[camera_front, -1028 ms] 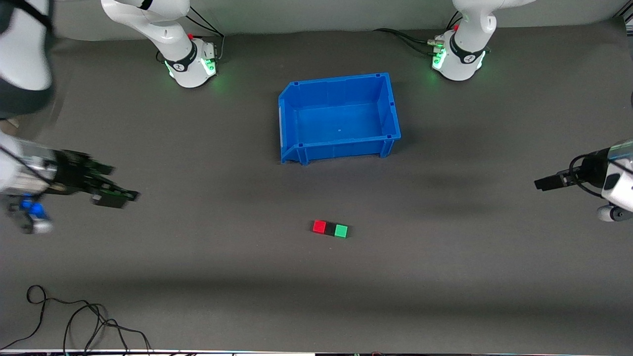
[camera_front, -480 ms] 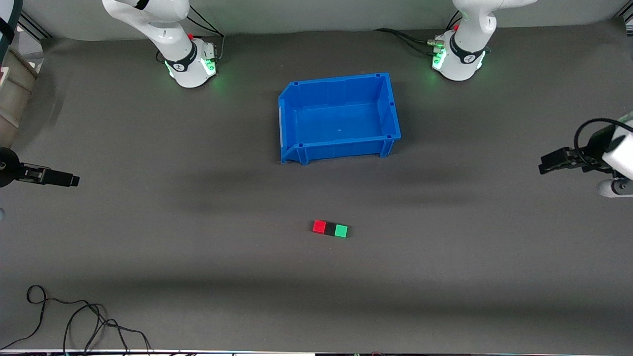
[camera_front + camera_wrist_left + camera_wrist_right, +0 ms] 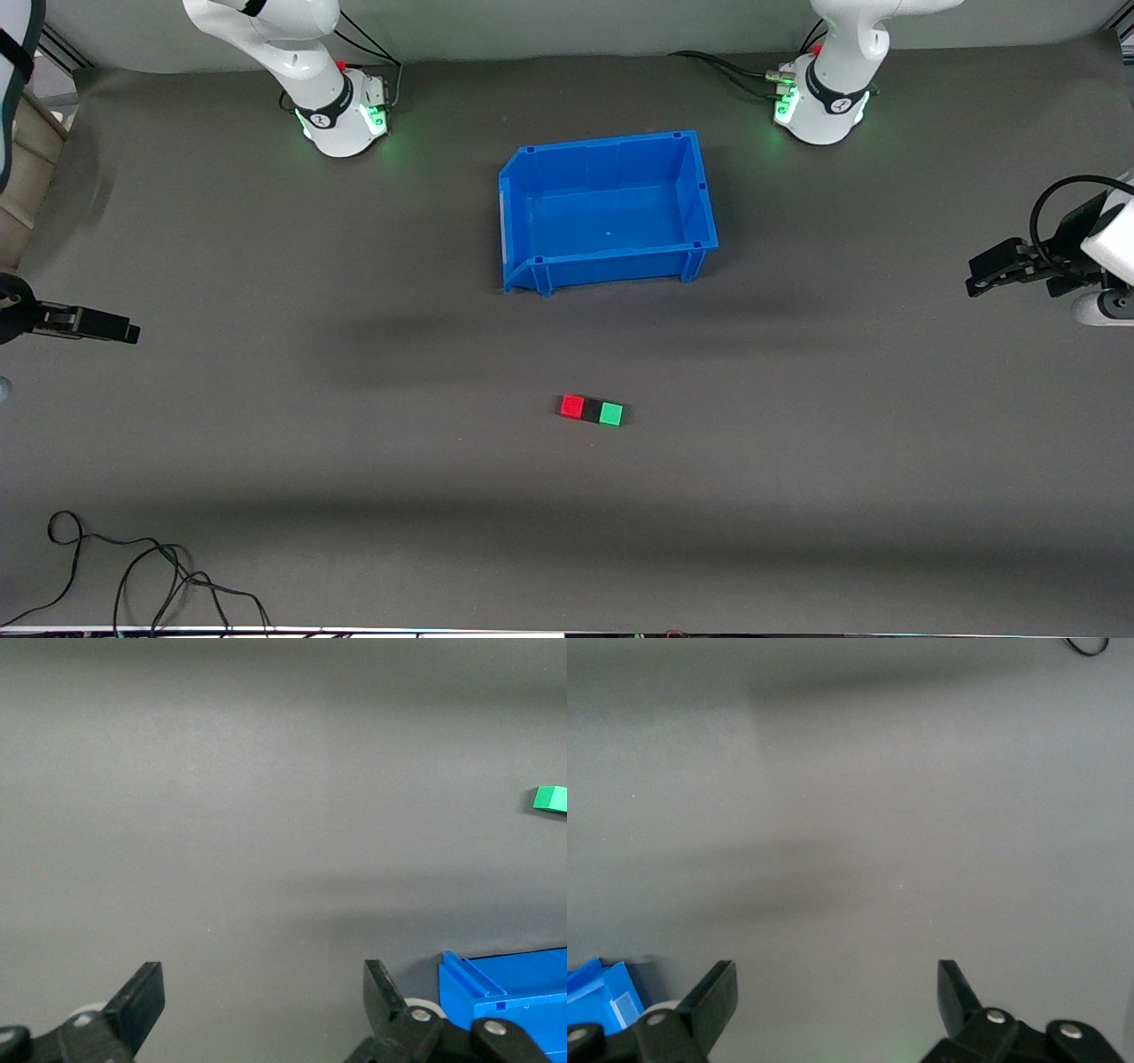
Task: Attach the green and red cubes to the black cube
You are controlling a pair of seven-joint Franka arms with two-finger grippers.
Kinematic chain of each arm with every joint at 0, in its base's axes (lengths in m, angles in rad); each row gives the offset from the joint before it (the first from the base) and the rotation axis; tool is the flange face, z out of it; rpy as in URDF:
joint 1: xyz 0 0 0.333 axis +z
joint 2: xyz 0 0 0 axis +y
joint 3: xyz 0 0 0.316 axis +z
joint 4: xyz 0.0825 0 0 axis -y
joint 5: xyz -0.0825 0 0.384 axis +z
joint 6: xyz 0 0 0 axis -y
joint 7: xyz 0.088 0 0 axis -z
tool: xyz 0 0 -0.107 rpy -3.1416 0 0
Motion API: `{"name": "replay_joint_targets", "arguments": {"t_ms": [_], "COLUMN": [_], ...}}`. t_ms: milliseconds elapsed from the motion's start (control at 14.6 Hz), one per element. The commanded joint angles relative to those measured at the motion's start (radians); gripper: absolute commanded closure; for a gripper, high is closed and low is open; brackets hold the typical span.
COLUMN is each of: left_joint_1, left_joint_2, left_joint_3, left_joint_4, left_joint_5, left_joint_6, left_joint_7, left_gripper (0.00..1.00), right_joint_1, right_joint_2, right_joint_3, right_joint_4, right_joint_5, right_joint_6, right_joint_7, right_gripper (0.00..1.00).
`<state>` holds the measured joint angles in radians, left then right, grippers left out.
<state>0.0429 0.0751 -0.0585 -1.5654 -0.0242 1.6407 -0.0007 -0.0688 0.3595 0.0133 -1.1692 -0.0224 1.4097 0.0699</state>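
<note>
The red cube, the black cube and the green cube sit joined in one row on the mat, nearer to the front camera than the blue bin. The black cube is in the middle. The green cube also shows at the edge of the left wrist view. My left gripper is open and empty, up at the left arm's end of the table; its jaws show wide apart in the left wrist view. My right gripper is open and empty at the right arm's end, also seen in the right wrist view.
A blue bin stands empty between the two bases; its corner shows in the left wrist view and the right wrist view. A loose black cable lies at the near corner at the right arm's end.
Both arms have drawn back from the cubes toward their ends of the table. The right gripper moved outward most; the left gripper rose a little. The cube row has not moved.
</note>
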Motion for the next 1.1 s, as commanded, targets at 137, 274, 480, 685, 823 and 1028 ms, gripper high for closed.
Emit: {"name": "replay_joint_targets", "arguments": {"t_ms": [137,274,480,685,823,1028], "left_joint_1": [-0.005,-0.005,-0.005,-0.003,-0.005,-0.005], "left_joint_2": [-0.032,-0.041,-0.044,-0.047,-0.046,-0.046], "left_joint_3": [-0.003,-0.001,0.0,0.0,0.0,-0.001], "left_joint_4": [-0.03,-0.031,-0.031,-0.03,-0.027,-0.027], "left_joint_5": [0.001,0.004,0.015,0.015,0.015,0.018], "left_joint_6": [0.001,-0.001,-0.005,-0.004,-0.007,-0.012], "left_joint_7": [0.067,0.065,0.059,0.057,0.056,0.054], "left_gripper": [0.0,0.0,0.0,0.0,0.0,0.0], "right_joint_1": [0.004,0.004,0.012,0.047,0.047,0.047], "right_joint_2": [-0.233,-0.279,-0.318,-0.317,-0.286,-0.286], "right_joint_3": [0.001,0.001,-0.01,-0.021,-0.021,-0.021], "right_joint_4": [-0.366,-0.45,-0.512,-0.469,-0.391,-0.383], "right_joint_5": [-0.028,-0.027,-0.024,-0.027,-0.025,-0.019], "right_joint_6": [0.218,0.296,0.357,0.329,0.279,0.255], "right_joint_7": [-0.048,-0.096,-0.111,-0.101,-0.102,-0.104], "right_gripper": [0.0,0.0,0.0,0.01,0.01,0.01]}}
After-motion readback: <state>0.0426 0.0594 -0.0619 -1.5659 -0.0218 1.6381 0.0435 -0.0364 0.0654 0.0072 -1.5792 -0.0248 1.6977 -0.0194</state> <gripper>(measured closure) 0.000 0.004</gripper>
